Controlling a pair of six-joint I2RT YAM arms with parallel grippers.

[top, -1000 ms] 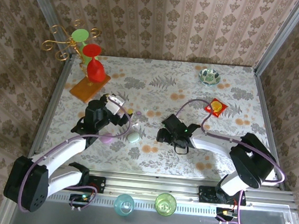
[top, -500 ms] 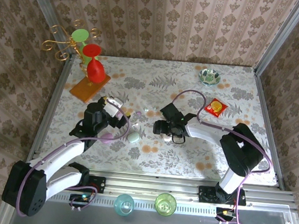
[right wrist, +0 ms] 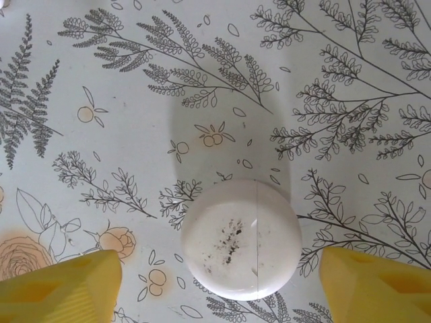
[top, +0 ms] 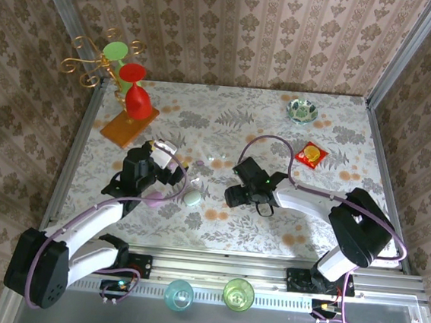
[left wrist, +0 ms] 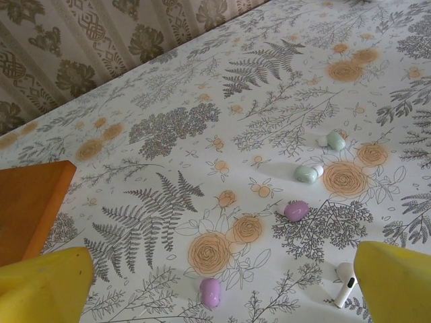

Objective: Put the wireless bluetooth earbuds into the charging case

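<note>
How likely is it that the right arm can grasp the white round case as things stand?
Probably yes. The right gripper hangs over the white round case with jaws open, a yellow finger on each side, neither touching it. Nothing lies between fingers and case, so closing looks unobstructed.

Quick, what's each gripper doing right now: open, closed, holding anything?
Left gripper: open, holding nothing.
Right gripper: open, straddling the white round case, not touching it.

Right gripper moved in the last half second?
Yes. The right gripper backed toward the near rail, now about level with the mint case.
</note>
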